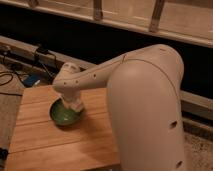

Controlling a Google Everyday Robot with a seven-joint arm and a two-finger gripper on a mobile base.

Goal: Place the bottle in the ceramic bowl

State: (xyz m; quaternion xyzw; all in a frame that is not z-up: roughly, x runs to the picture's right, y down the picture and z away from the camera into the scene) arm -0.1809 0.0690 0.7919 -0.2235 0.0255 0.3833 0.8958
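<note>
White gripper (76, 104) sits low over the ceramic bowl (64, 113), at the bowl's right side — its pale end overlaps the rim there. The gripper is closed, but can't tell whether it holds anything; the wrist housing covers that area. Bottle isn't distinguishable — a pale blob at the gripper tip could be it or part of the gripper, can't say which. Bowl is green and glossy, resting flat on the wooden bench (45, 145), toward its back-left part. Arm (100, 75) runs from the wrist up and right to the big white shoulder housing (147, 110), which fills the right side of the view. Cables (15, 75) lie on the floor left of the bench.
</note>
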